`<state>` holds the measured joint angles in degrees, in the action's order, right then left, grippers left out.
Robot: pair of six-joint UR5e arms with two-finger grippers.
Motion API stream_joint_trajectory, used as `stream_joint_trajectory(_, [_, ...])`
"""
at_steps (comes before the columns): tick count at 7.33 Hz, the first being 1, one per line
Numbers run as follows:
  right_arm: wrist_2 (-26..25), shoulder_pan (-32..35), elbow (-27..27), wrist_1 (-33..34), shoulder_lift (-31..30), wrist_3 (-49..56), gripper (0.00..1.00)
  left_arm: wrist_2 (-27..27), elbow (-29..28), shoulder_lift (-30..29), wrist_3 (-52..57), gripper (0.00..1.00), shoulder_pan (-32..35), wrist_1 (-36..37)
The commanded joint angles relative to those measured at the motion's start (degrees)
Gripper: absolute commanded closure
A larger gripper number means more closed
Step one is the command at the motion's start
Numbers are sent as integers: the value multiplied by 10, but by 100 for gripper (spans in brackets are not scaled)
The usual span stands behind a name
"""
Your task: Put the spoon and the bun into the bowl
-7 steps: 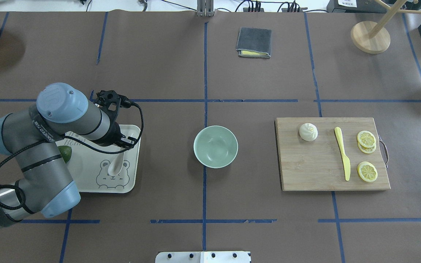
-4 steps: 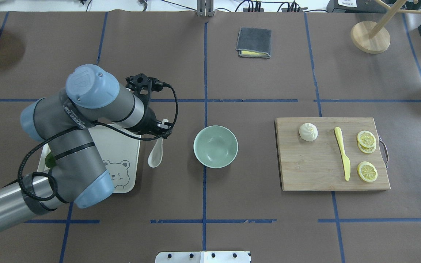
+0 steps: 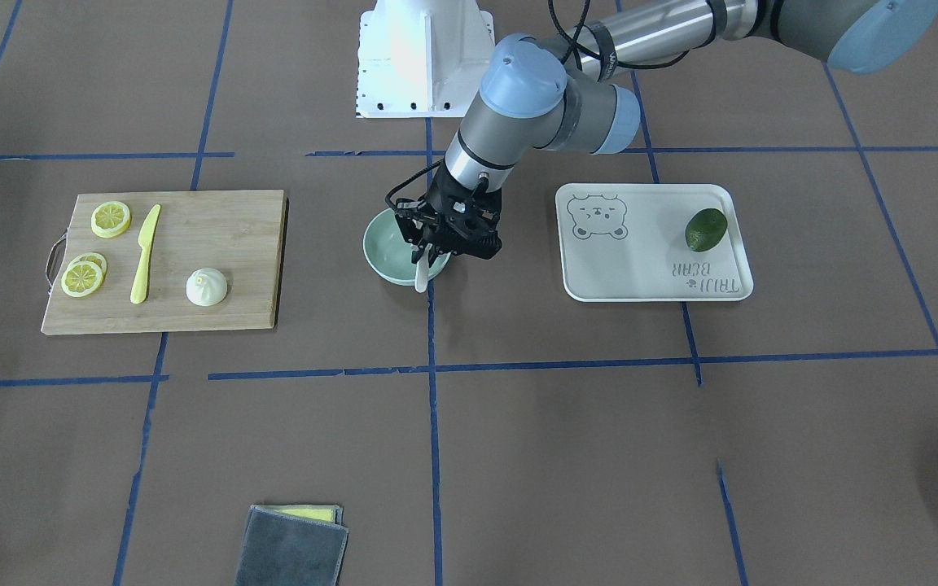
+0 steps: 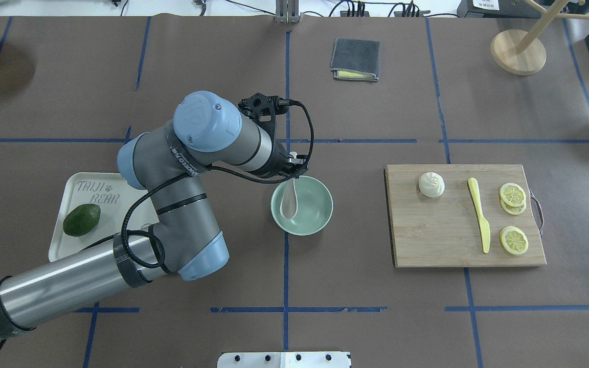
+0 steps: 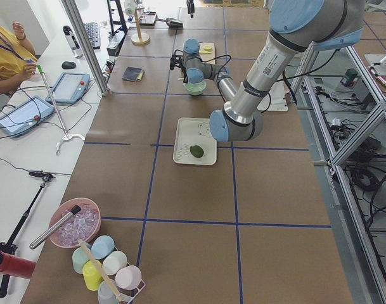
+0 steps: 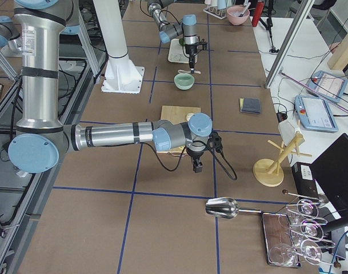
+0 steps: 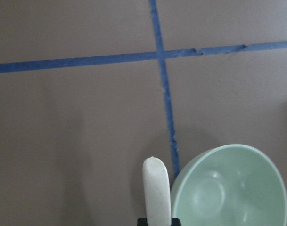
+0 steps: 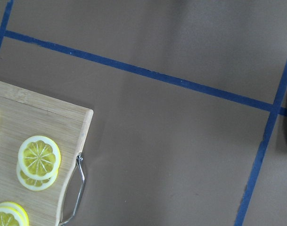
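My left gripper [image 4: 292, 173] is shut on the handle of the off-white spoon [image 4: 289, 202]. The spoon's scoop hangs over the left part of the mint-green bowl [image 4: 317, 207]. In the front-facing view the gripper [image 3: 439, 247] sits above the bowl [image 3: 378, 244] and the spoon [image 3: 422, 277] points down past its near rim. The left wrist view shows the spoon [image 7: 156, 188] beside the bowl [image 7: 233, 188]. The white bun [image 4: 431, 184] sits on the wooden cutting board [image 4: 443, 235], far from both grippers. My right gripper [image 6: 196, 166] hangs beyond the board; I cannot tell whether it is open.
The board also holds a yellow knife [image 4: 480, 214] and lemon slices [image 4: 512, 197]. The bear-print tray [image 4: 62, 245] with a green fruit [image 4: 82, 220] lies left of the bowl. A grey cloth [image 4: 355, 59] and a wooden stand [image 4: 518, 51] are at the back.
My left arm has carried the spoon rightwards from over the tray, across the bare table, to above the bowl. The bun and bowl have not moved.
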<state>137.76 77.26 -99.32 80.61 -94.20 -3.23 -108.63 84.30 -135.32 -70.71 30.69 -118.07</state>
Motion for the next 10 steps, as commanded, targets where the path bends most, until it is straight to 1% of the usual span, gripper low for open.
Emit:
stream_joint_trajectory(1, [0,0,0,-1,0,0,0,11,-25,-17,-4,84,-7,-27])
stream_joint_trajectory(2, [0,0,-1,-1,0,0,0,12,-25,-13,-2,34,-6,-33])
stream_joint_trajectory(3, [1,-1,-1,-1,1,-12,0,12,-21,-11,-3,20,-3,-29])
stream_joint_trajectory(4, [0,-14,-10,-4,8,-34,0,11,-9,7,0,19,9,-30])
stream_joint_trajectory(5, [-5,-36,-22,-41,8,-76,0,11,22,41,5,19,18,-30])
stream_joint_trajectory(6, [-19,-85,-35,-114,11,-195,0,6,53,75,41,20,38,-24])
stream_joint_trajectory(7, [-91,-157,-40,-201,16,-315,0,-7,82,114,84,20,52,-14])
stream_joint_trajectory(8, [-140,-230,-40,-226,36,-394,0,-19,124,154,123,20,72,1])
stream_joint_trajectory(9, [-167,-276,-40,-222,65,-464,0,-29,172,195,164,20,86,18])
stream_joint_trajectory(10, [-178,-306,-40,-220,88,-526,0,-32,191,226,174,20,91,20])
